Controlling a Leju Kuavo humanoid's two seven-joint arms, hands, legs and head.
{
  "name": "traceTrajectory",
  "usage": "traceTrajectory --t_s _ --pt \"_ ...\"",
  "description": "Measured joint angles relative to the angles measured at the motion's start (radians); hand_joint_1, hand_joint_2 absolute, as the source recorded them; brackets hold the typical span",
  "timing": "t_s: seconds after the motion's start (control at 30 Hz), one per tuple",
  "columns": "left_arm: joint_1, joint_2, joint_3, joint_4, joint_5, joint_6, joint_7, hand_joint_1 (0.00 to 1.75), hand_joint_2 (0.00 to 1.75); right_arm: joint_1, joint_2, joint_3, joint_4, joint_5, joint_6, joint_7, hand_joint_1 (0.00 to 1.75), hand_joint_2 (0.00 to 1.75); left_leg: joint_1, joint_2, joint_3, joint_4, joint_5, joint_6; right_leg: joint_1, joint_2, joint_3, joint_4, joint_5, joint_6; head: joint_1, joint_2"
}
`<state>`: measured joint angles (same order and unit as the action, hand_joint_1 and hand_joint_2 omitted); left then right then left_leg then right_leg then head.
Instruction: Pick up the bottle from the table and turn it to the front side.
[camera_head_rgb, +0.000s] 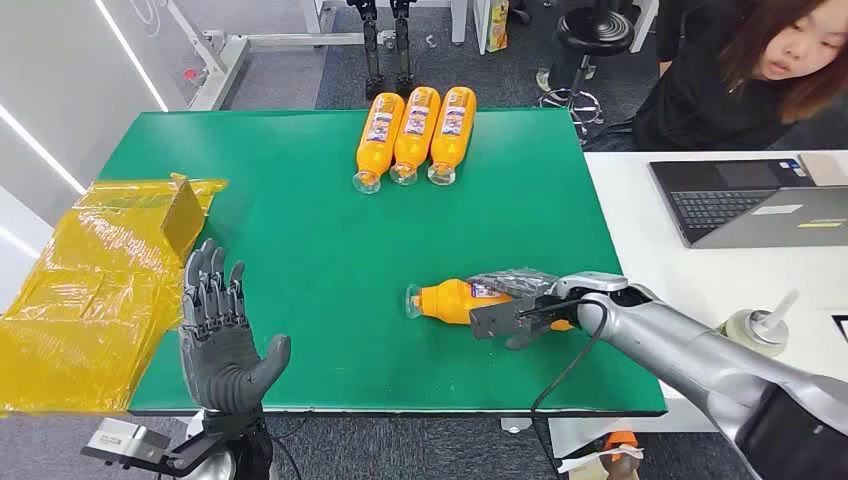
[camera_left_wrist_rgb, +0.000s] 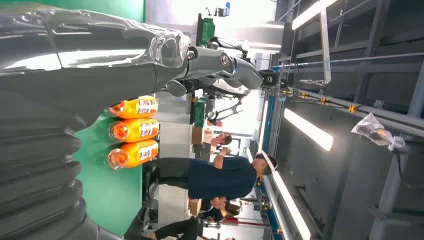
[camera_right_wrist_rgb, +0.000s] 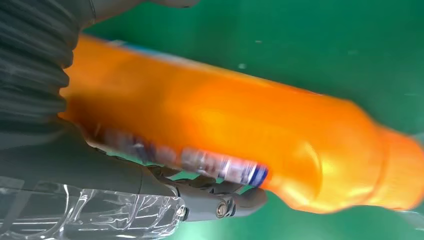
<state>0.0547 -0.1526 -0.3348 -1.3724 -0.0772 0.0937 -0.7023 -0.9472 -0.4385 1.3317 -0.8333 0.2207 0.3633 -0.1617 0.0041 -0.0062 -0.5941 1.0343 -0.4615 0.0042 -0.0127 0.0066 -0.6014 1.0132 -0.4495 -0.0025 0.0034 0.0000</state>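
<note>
We've got the right hand open over the orange bottle lying on the green table; left hand up w/ fingers spread, holding nothing.

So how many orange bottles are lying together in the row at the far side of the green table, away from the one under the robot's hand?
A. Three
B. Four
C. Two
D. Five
A. Three orange bottles lie side by side at the far edge of the green table, apart from the bottle under the right hand.
</note>
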Motion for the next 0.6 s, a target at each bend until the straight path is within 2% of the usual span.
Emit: traceTrajectory --t_s 0.17,0.2,0.3,0.33,0.47,0.6 --pt "-0.001 0.000 0.006 0.002 0.001 -0.001 0.000 0.00 1.75 0.030 -0.029 0.014 0.005 0.002 -0.033 0.001 0.00 1.75 0.000 0.000 0.001 0.000 0.000 0.000 0.000 0.000 0.001 0.000 0.000 0.000 0.000 0.000" --pt "-0.001 0.001 0.007 0.003 0.000 -0.004 0.000 0.00 1.75 0.037 -0.036 0.014 0.005 0.003 -0.043 0.002 0.12 1.75 0.000 0.000 0.001 0.000 0.000 0.000 0.000 0.000 0.001 0.000 0.000 0.000 0.000 0.000" --pt "0.001 0.002 0.011 0.004 -0.001 -0.016 0.000 0.00 1.75 0.069 -0.060 0.005 -0.002 0.017 -0.080 0.007 1.43 1.75 0.000 0.001 0.004 0.000 0.000 0.001 0.000 0.000 0.004 -0.001 0.000 0.000 0.000 0.000" --pt "0.001 0.002 0.012 0.004 -0.001 -0.021 0.000 0.00 1.75 0.082 -0.067 -0.001 -0.007 0.025 -0.094 0.006 1.75 1.75 0.000 0.000 0.004 0.000 -0.001 0.001 0.000 0.000 0.005 -0.001 0.000 0.000 0.000 0.000" --pt "-0.008 0.003 0.014 0.011 -0.003 -0.030 0.000 0.00 1.75 0.119 -0.079 -0.028 -0.027 0.069 -0.139 0.000 1.75 1.75 0.000 0.001 0.006 0.000 -0.001 0.001 0.001 0.000 0.007 -0.001 0.000 0.001 0.000 0.000" --pt "-0.019 0.003 0.014 0.021 -0.004 -0.030 0.000 0.00 1.75 0.132 -0.083 -0.045 -0.034 0.082 -0.144 -0.003 1.75 1.75 0.000 0.001 0.007 0.000 0.000 0.002 0.000 0.000 0.008 -0.002 0.001 0.002 0.000 0.000"
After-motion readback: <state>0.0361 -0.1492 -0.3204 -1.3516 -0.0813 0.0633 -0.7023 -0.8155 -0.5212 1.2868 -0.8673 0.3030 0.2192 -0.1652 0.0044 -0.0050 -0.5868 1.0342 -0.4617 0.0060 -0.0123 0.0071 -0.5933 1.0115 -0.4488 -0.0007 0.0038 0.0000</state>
